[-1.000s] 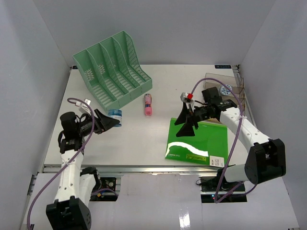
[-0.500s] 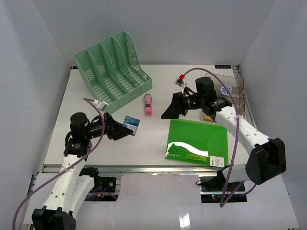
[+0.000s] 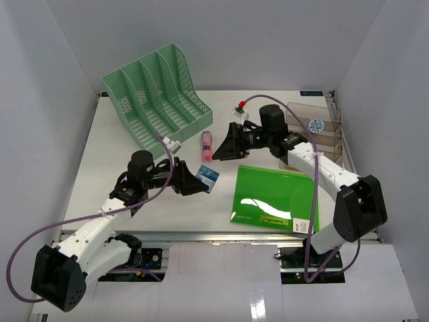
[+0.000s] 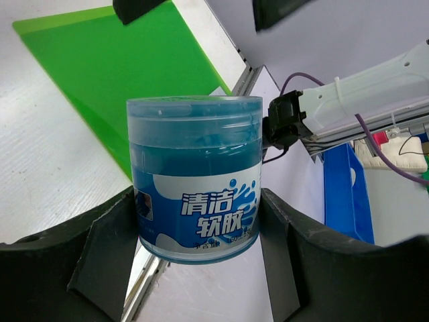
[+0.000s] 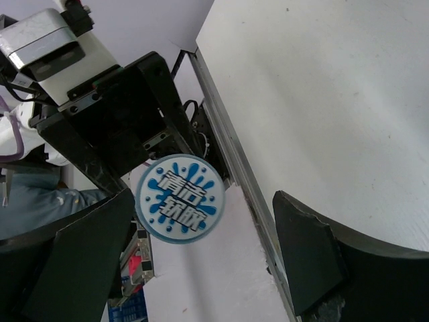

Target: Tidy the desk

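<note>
Though earlier by rack [image 3: 157,94], jar [image 4: 194,176] now central, in left jaws; right jaws wide.

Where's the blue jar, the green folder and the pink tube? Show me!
blue jar [image 4: 198,213]: left wrist view, on its printed label.
green folder [image 3: 268,184]: top view, on the middle of its cover.
pink tube [image 3: 207,146]: top view, on the middle of its body.

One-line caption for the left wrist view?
Left gripper clamps a blue cleaning-gel jar, with the green folder and white desk behind it.
</note>
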Tool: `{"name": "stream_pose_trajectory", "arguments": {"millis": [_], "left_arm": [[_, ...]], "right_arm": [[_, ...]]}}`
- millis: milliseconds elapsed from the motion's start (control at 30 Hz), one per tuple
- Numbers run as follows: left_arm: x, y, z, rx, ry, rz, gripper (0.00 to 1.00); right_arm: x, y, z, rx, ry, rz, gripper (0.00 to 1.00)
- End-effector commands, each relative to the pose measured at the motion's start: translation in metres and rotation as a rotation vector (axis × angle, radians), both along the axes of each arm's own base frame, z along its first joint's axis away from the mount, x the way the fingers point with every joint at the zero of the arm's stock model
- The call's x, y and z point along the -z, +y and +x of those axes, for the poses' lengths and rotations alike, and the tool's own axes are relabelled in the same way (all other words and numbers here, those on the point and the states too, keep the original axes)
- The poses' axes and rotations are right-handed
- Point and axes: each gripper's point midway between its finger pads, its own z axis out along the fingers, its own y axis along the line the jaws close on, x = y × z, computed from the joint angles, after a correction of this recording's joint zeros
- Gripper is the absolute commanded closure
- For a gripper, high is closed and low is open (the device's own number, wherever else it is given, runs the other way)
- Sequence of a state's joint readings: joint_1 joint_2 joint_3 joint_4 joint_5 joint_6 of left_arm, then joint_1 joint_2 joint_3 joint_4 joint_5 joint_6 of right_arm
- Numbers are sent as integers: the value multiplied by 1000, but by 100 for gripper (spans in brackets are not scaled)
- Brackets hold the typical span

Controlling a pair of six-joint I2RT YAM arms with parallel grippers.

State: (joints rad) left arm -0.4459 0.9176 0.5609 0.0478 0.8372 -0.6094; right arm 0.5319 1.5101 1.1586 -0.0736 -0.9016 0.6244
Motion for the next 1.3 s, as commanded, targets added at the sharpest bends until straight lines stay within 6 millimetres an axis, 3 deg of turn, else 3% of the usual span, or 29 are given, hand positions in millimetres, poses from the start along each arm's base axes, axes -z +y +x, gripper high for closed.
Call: {"name": "stream_pose_trajectory", "arguments": {"millis": [0,233,467,500,600,733,800,867,933,1067,1200,1267], "left_arm": [[-43,-16,18,0,-157,-59,94],[-44,-23,23,4,-158,-57,94],[-45,-24,28,-10,-165,-52,93],[-45,-24,28,-10,-164,-51,93],[-43,-25,29,-7,-160,-49,92],[-41,-24,29,-10,-159,-47,90],[-40,-24,28,-7,-156,-49,87],[-36,-24,26,-5,-147,-46,77],[-34,-23,26,-10,-142,-45,50],[-33,-19,21,-17,-160,-44,11],[-31,-14,14,-18,-186,-28,2],[-30,-8,13,-39,-206,-3,2]], "right_arm": [[-27,12,-22,-87,-50,86,10],[-17,18,-36,-114,-62,68,10],[-19,19,-47,-152,-110,83,6],[-20,18,-49,-161,-115,91,9],[-24,18,-53,-184,-124,121,31],[-26,17,-57,-200,-139,147,80],[-28,16,-57,-203,-152,154,92],[-31,15,-57,-209,-170,162,92],[-33,13,-56,-214,-196,169,92],[-35,0,-47,-204,-282,165,92],[-31,-22,-25,-156,-346,137,92],[-22,-48,4,-75,-359,93,92]]}}
